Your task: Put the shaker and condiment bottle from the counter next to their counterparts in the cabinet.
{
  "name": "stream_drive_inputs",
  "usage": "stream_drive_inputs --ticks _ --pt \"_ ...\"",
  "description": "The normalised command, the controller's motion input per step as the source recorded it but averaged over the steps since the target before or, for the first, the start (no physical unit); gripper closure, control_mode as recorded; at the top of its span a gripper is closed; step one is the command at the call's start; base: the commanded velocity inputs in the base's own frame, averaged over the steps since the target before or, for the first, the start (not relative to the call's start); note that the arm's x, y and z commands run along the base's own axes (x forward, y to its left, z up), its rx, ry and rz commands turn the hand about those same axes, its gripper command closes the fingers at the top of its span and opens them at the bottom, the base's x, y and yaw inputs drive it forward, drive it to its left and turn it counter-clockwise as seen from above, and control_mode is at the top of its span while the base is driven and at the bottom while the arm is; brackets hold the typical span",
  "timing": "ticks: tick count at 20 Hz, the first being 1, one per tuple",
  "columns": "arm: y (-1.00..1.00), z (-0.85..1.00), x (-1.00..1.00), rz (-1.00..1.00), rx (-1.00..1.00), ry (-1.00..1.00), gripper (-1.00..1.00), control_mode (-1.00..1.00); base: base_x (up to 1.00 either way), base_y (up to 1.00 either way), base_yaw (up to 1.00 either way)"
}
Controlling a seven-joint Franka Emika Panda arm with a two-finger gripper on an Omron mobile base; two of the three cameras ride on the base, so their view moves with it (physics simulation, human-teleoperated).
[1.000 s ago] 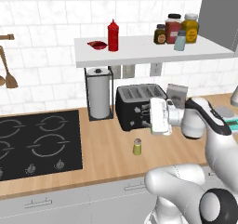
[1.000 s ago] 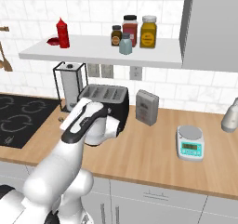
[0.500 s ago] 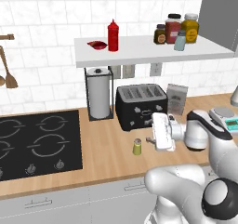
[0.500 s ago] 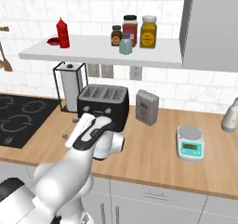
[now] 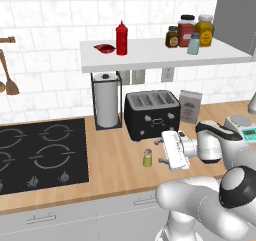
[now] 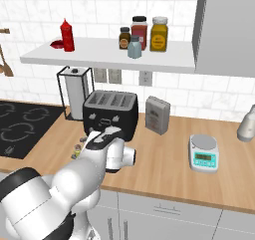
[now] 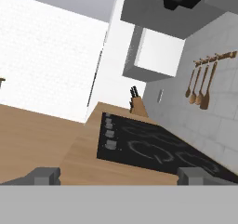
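Note:
The small yellow-green shaker stands on the wood counter in front of the toaster. My gripper hangs low just right of it, fingers pointing at it, open and holding nothing. In the hand view the two fingertips stand wide apart over bare counter. The red condiment bottle stands on the white cabinet shelf, right beside a flat red item. A pale blue shaker stands further right on the shelf, also seen as the blue shaker from the other side.
A black toaster and a paper towel holder stand behind the shaker. The black hob lies to the left. A box and a kitchen scale stand to the right. Jars crowd the shelf's right part.
The hand has come down from toaster height to just above the counter, level with the shaker. Its jaws have stayed open. Nothing else has moved.

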Motion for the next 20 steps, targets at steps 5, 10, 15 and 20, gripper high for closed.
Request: stream_drive_inputs --ticks 5,10,15,20 --pt "-0.03 -0.09 0.07 0.04 -0.03 0.07 -1.0 -1.0 0.0 0.0 0.0" --pt "-0.08 0.0 0.21 0.0 0.0 0.04 -1.0 -1.0 0.0 0.0 0.0" --pt "-0.01 -0.16 0.05 -0.02 -0.01 0.0 -1.0 -1.0 0.0 0.0 0.0" --pt "0.0 -0.26 0.02 -0.03 -0.04 0.0 -1.0 -1.0 0.0 0.0 0.0"
